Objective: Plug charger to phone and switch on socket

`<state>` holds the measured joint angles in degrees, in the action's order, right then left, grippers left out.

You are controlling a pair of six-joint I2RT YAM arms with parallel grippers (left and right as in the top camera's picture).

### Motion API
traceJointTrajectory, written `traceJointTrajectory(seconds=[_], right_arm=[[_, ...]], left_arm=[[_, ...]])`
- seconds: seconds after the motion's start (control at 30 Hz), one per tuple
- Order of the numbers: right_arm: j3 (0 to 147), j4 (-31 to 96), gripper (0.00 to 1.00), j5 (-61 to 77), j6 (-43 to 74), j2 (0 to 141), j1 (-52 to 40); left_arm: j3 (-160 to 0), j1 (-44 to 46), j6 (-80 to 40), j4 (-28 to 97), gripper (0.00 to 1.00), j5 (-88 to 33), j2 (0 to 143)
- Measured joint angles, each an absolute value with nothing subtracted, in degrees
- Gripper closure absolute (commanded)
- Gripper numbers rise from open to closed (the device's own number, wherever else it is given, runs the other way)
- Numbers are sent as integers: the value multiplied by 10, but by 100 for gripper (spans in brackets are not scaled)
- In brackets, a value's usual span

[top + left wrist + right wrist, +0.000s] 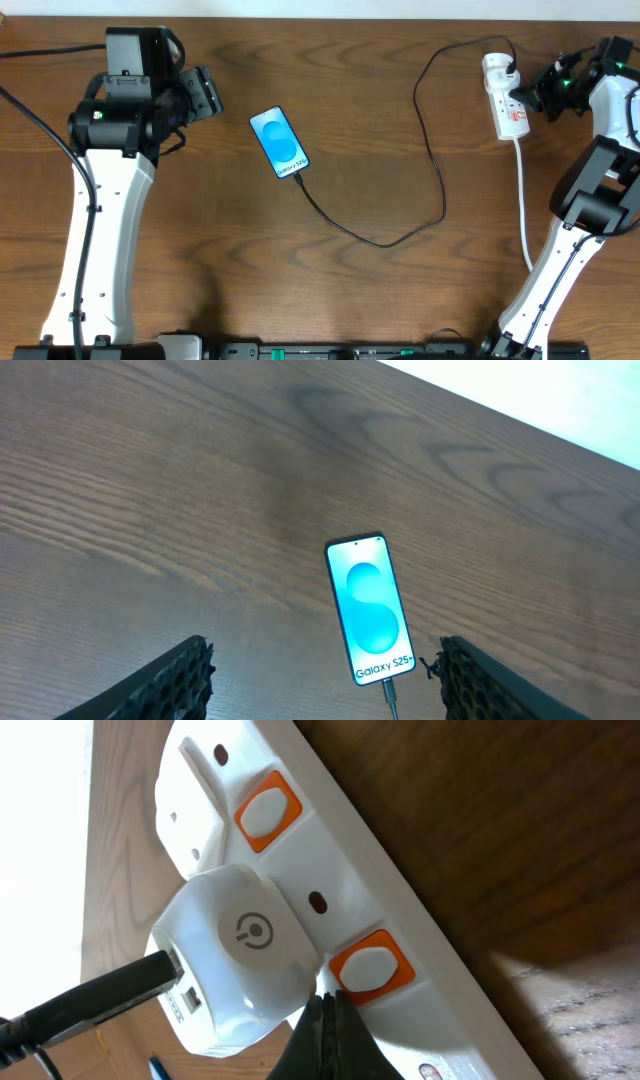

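Dark wood-grain table — pale wall, perhaps

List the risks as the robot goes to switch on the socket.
1. The shut right hand sits close by the orange switch's edge, beside the white adapter; it may slip off or nudge the adapter loose.
2. A push could slide the socket and tug the charger cable, which runs to the phone.
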<state>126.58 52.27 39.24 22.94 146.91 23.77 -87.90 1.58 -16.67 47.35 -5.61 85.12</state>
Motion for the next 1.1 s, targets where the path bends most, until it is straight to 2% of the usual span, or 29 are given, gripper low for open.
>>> traceJointTrajectory(seconds=[0.43,1.1], right_arm=[[1280,535,99,364,230,1469,231],[1280,548,99,493,225,1483,248]], left_arm=[[-879,16,-167,474,27,-56,851],[-879,16,-167,474,27,-56,851]])
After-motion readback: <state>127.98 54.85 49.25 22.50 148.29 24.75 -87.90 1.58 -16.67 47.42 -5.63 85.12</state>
